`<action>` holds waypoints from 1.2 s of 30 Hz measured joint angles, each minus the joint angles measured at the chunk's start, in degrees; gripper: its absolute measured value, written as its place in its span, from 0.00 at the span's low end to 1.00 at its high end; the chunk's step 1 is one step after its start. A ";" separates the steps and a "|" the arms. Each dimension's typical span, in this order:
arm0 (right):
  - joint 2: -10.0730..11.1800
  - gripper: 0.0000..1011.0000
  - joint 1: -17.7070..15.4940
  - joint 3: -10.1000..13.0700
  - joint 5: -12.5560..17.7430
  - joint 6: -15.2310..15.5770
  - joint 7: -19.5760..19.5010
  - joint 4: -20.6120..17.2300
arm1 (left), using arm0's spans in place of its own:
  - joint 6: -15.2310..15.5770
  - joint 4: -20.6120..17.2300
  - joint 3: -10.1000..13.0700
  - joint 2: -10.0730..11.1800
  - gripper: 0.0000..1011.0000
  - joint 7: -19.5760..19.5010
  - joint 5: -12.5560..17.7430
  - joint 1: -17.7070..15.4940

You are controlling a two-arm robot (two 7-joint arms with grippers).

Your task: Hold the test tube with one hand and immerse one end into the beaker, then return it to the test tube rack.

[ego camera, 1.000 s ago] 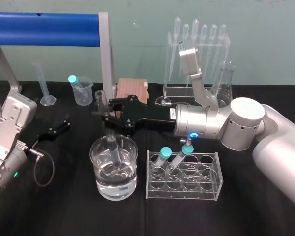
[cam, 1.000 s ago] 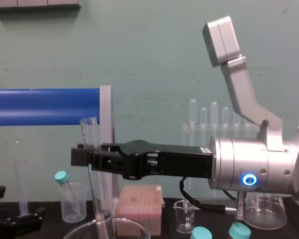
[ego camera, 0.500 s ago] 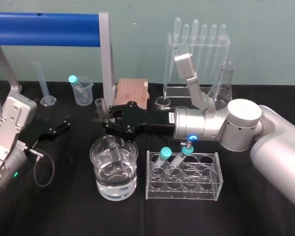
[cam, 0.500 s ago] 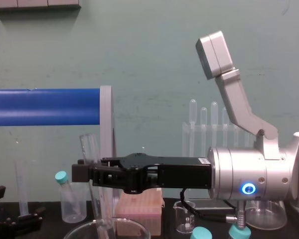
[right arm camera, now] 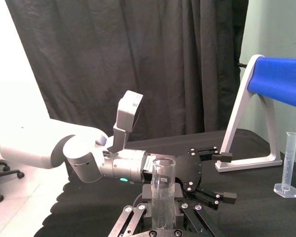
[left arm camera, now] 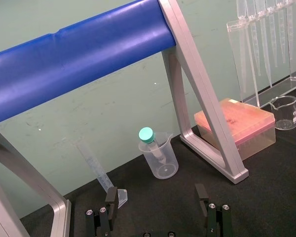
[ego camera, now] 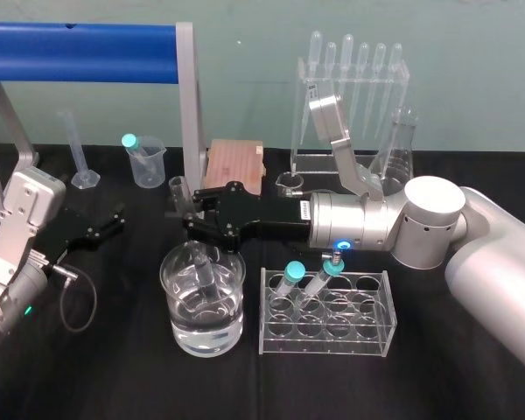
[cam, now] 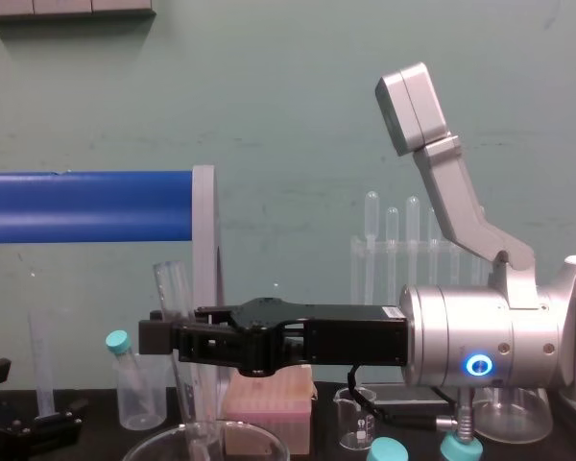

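Note:
My right gripper (ego camera: 189,215) is shut on the test tube (ego camera: 199,262), a clear uncapped tube that leans slightly. Its open top (cam: 173,288) stands above the black fingers. Its lower end is inside the beaker (ego camera: 203,328), a wide glass vessel part full of water; I cannot tell whether the tip touches the water. The tube (right arm camera: 163,192) rises between the fingers in the right wrist view. The beaker's rim (cam: 154,444) lies just under the gripper (cam: 169,338). The pipette rack (ego camera: 303,122), a tall acrylic frame hung with pipettes, stands at the back. My left gripper (ego camera: 105,224) rests open at the far left.
A low clear rack (ego camera: 325,337) with two teal-capped tubes sits right of the beaker. Behind it are a pink box (ego camera: 234,164), a tiny glass beaker (ego camera: 289,181) and a flask (ego camera: 401,149). A plastic beaker (ego camera: 146,162), a graduated cylinder (ego camera: 80,153) and a blue-barred frame (ego camera: 87,39) stand back left.
My right gripper has come down a little with the test tube, lowering the tube's end further into the beaker. The left arm has not moved.

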 joint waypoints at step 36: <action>0.00 0.23 -0.02 0.03 0.08 -0.11 -0.08 -0.07 | 0.00 0.00 0.00 0.00 0.99 0.00 0.00 0.00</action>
